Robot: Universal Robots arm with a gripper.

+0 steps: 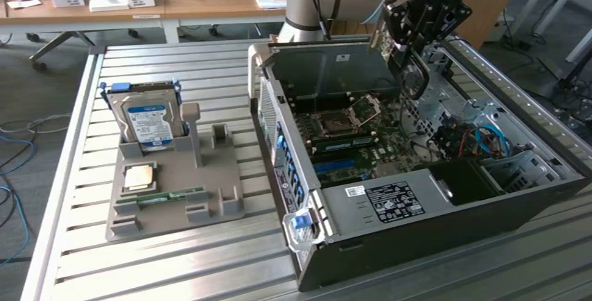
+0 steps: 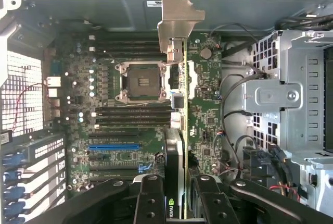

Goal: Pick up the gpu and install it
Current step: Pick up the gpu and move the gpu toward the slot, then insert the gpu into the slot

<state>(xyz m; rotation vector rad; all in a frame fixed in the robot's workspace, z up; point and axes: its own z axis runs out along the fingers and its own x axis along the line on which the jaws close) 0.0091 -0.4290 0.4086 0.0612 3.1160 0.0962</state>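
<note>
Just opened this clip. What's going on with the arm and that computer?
The robot arm's tool is shut on the graphics card, holding it edge-on over the motherboard inside the open computer case. The card's silver bracket is close to one case wall. The card does not look seated in a slot yet. On the exterior view's left, a hard drive stands in a grey holder.

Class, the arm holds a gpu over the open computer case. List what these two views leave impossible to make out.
- Wrist view: the gpu is edge-on, so its faces are hidden; the gripper covers the end it holds.
- Wrist view: the motherboard strip directly behind the gpu is hidden by it.
- Exterior view: print on the case label is too small to read.
</note>
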